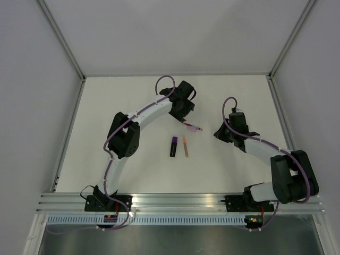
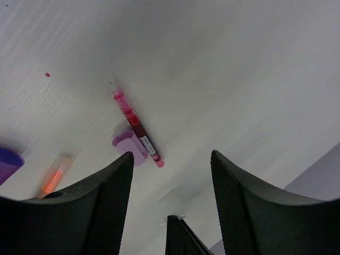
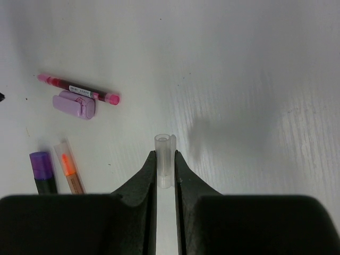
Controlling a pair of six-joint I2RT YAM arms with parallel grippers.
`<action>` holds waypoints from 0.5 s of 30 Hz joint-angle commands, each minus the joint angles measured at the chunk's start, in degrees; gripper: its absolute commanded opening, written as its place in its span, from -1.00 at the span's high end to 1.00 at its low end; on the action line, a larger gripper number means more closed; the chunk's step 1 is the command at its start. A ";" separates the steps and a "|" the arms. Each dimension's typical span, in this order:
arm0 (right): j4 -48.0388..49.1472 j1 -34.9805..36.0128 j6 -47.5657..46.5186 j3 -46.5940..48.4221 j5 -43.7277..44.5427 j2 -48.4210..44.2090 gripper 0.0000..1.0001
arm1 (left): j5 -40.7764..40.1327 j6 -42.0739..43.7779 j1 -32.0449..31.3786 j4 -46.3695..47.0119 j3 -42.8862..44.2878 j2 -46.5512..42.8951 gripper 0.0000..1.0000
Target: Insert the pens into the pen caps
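Note:
My right gripper (image 3: 164, 155) is shut on a small clear pen cap (image 3: 164, 142), which sticks out past the fingertips above the table. A thin pink pen (image 3: 78, 89) lies on the table with a lilac cap (image 3: 74, 104) beside it, touching. A black marker with a purple end (image 3: 42, 170) and an orange pen (image 3: 69, 169) lie side by side to the left. My left gripper (image 2: 171, 155) is open and empty, hovering just above the pink pen (image 2: 135, 127) and lilac cap (image 2: 130, 147). In the top view the pink pen (image 1: 192, 127) lies between the left gripper (image 1: 186, 114) and right gripper (image 1: 218, 134).
The white table (image 1: 106, 106) is walled by grey panels at the back and sides. A metal rail (image 1: 180, 201) runs along the near edge. The black marker (image 1: 173, 146) and orange pen (image 1: 185, 147) lie mid-table.

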 commanded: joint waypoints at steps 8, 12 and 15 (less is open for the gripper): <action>1.70 0.48 0.38 0.06 -0.25 -1.35 1.00 | 2.20 -6.17 0.41 -6.30 4.32 7.08 -0.23; 1.70 0.48 0.37 0.15 -0.42 -1.35 1.00 | 3.43 -6.61 0.33 -6.04 4.32 8.48 -0.18; 1.70 0.48 0.29 0.07 -0.42 -1.61 1.00 | 3.35 -7.31 0.33 -7.08 4.32 8.75 -0.08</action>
